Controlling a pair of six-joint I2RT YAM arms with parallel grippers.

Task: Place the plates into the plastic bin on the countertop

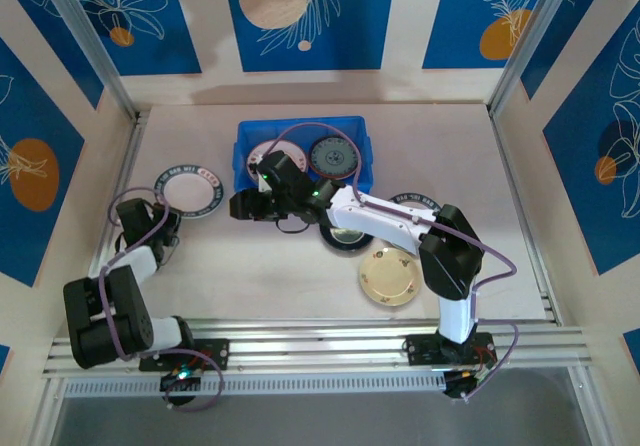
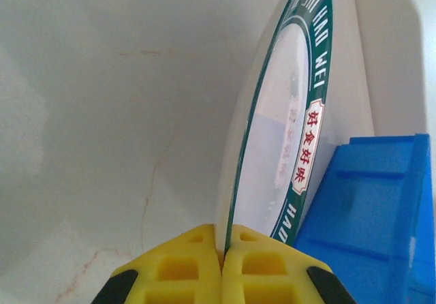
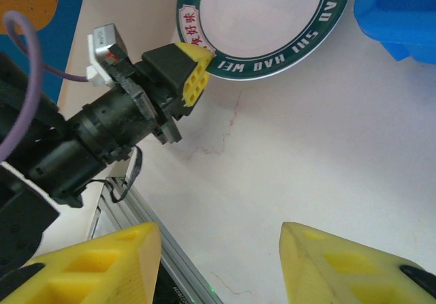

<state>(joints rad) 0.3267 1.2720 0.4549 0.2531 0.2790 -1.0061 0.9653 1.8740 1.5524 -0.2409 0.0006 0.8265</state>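
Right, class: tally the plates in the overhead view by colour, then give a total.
White plates with dark lettered rims: 2
Cream plate: 1
Black plate: 1
Teal-patterned plate: 1
White plate with orange design: 1
Total: 6

Bright, diffuse light; soft shadows; slight close-range blur.
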